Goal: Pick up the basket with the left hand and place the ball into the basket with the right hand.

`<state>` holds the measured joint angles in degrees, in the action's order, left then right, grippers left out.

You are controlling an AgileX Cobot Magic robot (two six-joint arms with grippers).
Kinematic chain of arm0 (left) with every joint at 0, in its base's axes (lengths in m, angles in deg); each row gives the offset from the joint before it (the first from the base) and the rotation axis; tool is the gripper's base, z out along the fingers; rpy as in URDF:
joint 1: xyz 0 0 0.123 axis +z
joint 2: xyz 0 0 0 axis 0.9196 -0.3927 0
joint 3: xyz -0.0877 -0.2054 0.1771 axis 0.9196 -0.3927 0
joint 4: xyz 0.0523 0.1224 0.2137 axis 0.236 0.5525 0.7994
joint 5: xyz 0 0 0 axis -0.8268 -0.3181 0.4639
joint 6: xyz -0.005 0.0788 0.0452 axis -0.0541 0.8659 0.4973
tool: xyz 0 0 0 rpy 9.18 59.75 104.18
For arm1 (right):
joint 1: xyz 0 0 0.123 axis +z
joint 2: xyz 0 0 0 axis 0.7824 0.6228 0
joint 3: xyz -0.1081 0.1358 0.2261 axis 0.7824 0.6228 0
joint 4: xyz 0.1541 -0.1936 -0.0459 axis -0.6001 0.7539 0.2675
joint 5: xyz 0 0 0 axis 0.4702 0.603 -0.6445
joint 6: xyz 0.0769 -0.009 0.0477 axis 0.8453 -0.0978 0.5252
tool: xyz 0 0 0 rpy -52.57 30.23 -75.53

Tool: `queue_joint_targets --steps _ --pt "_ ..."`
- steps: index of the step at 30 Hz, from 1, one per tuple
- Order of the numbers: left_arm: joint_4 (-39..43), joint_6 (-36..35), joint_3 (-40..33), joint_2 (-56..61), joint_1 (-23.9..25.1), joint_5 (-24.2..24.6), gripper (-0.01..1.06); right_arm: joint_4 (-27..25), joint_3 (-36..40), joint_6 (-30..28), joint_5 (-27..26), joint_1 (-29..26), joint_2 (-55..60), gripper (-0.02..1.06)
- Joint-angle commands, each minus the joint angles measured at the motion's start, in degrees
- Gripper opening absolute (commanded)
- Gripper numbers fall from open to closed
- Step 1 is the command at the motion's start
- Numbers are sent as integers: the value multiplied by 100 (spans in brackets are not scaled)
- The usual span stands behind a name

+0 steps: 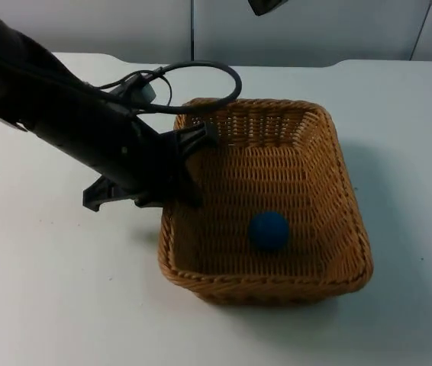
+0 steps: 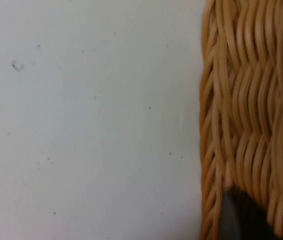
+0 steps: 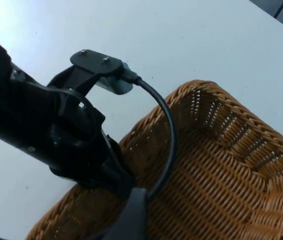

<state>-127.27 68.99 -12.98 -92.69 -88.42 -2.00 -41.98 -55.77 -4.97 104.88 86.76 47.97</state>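
Observation:
A woven wicker basket [image 1: 271, 288] stands on the white table, and a blue ball [image 1: 268, 230] lies on its floor near the front wall. My left gripper [image 1: 191, 162] reaches in from the left and is shut on the basket's left rim. The left wrist view has the basket's outer wall [image 2: 251, 100] right beside a black fingertip [image 2: 230, 220]. From the right wrist view I look down on the basket [image 3: 231, 175] and the left gripper [image 3: 112, 172] clamped on its rim. My right gripper [image 1: 265, 6] waits high over the table's far edge, behind the basket.
The white table [image 1: 56, 290] spreads out left of and in front of the basket. The grey partition wall [image 1: 124, 27] closes off the far side. The left arm [image 1: 56, 114] slants across the table's left half.

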Motion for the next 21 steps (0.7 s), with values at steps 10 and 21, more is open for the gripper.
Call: queue_joint_targets --steps 10,21 --pt "-281 9 47 -131 -142 -152 1 0 -1 -33 37 33 -62 85" --pt "-246 9 47 -30 -142 -126 67 0 -1 -58 36 33 -62 85"
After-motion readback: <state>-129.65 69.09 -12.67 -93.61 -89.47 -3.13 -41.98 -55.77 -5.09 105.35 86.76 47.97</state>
